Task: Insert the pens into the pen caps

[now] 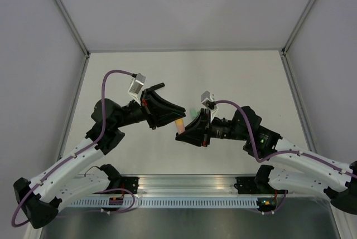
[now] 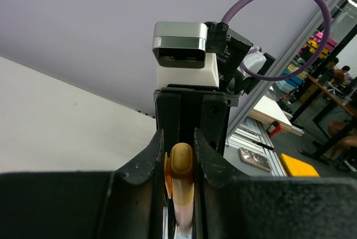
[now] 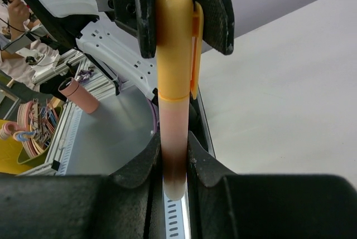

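Observation:
An orange pen [image 1: 179, 122] hangs above the middle of the table between my two grippers. My left gripper [image 1: 180, 113] is shut on its orange cap [image 3: 174, 44], whose clip faces right in the right wrist view. My right gripper [image 1: 179, 133] is shut on the pale pink barrel [image 3: 173, 133]. The cap sits on the barrel's end with a seam line between them. In the left wrist view the cap [image 2: 182, 164] is squeezed between my left gripper's [image 2: 179, 138] fingers. My right gripper [image 3: 173, 138] clamps the barrel near its rounded tail. A small green piece [image 1: 192, 111] shows behind the right gripper, and a black pen or cap behind the left one.
The pale table [image 1: 240, 77] is enclosed by grey walls on the left, back and right. A slotted aluminium rail [image 1: 189, 186] with both arm bases runs along the near edge. The two arms meet tip to tip over the table's middle.

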### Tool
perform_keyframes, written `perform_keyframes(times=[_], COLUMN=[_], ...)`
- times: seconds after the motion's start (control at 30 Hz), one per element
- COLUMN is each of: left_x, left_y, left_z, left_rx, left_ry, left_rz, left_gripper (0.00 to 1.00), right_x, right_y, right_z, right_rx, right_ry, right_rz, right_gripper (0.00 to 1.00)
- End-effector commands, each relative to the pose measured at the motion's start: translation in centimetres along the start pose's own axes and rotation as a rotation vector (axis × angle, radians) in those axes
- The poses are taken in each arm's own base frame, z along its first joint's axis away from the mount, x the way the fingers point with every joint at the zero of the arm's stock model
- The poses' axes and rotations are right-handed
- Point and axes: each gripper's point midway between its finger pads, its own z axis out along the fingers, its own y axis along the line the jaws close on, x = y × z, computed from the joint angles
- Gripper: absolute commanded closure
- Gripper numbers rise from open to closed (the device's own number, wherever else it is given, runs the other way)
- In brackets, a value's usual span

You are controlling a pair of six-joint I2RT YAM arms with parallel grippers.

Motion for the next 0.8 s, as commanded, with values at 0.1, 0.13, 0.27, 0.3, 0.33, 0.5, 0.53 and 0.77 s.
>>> perform_keyframes(times=[0.1,0.13,0.27,0.3,0.33,0.5,0.53,0.77], left_x=[5.3,5.6,6.8,7.1,7.3,8.3,8.4,8.9], left_y=[-1.0,-1.0,-0.8,-0.7,-0.6,-0.4,-0.5,-0.2], left_z=[-0.6,-0.8,-1.4,-1.4,-1.5,-2.1,-2.2,-2.5], left_rx=[0.150,0.151,0.149,0.143,0.142,0.132,0.133,0.122], left_ry=[0.150,0.156,0.181,0.185,0.191,0.202,0.201,0.203], left_rz=[-0.191,-0.199,-0.215,-0.218,-0.220,-0.229,-0.226,-0.212], left_gripper=[0.98,0.98,0.98,0.98,0.98,0.98,0.98,0.98], right_x=[-9.7,-10.1,-12.7,-13.2,-13.6,-16.1,-16.4,-18.8], right_y=[2.6,2.7,3.6,3.7,3.7,4.0,4.1,4.4], right_z=[0.0,0.0,-0.6,-0.7,-0.8,-1.5,-1.6,-2.3], right_rx=[-0.010,-0.011,-0.002,-0.002,0.003,0.034,0.037,0.039], right_ry=[-0.248,-0.251,-0.302,-0.313,-0.324,-0.389,-0.397,-0.495], right_rz=[-0.188,-0.196,-0.220,-0.229,-0.231,-0.254,-0.253,-0.262], right_gripper=[1.00,1.00,1.00,1.00,1.00,1.00,1.00,1.00])
